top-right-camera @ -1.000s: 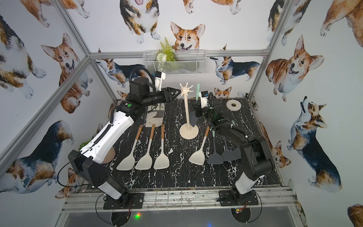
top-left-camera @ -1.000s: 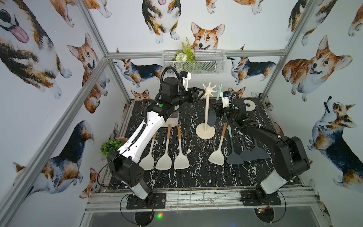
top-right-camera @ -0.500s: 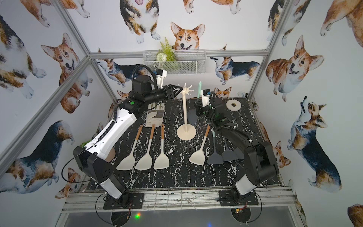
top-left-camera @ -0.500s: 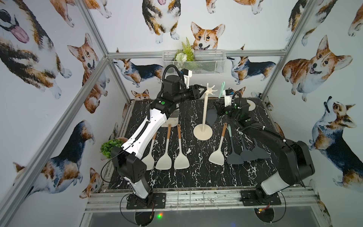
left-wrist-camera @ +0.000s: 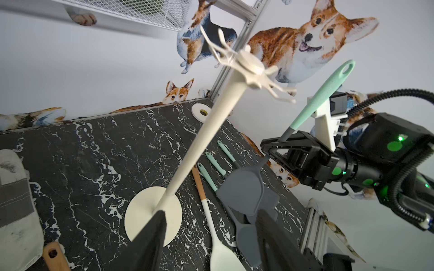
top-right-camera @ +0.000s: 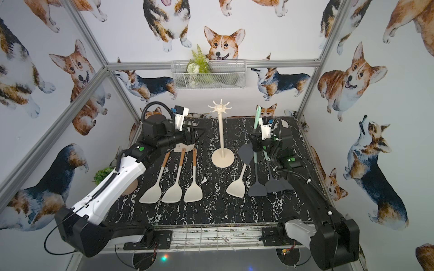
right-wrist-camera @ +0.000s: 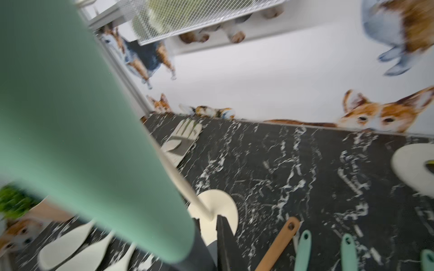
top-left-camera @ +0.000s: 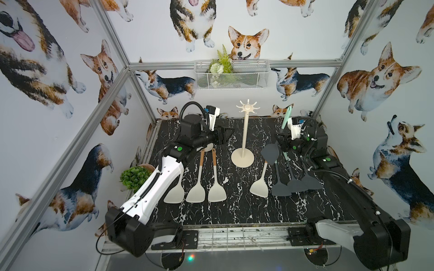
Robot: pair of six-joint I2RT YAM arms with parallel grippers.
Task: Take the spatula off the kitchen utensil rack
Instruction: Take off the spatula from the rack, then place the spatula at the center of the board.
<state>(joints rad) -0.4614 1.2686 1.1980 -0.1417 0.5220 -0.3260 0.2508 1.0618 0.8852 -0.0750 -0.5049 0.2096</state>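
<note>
Left gripper [top-left-camera: 226, 135] hovers just left of the pole, jaws spread wide, gripping nothing | kitchen utensil rack [top-left-camera: 244, 138] stands upright on its disc base | spatula [top-left-camera: 270, 152] hangs right of it, clear of the hooks, teal handle up | right gripper [top-left-camera: 280, 139] clamps its dark neck.

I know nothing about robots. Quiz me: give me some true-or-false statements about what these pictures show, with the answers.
1. Nothing hangs on the hooks of the rack. True.
2. The right end effector holds a wooden-handled spatula. False: its spatula has a mint green handle and a dark grey head.
3. Four cream-headed spatulas lie on the table. True.
4. The left end effector is clamped on the rack's pole. False: it is open, beside the pole and apart from it.
5. The rack lies tipped over. False: it stands upright on its disc base.
</note>
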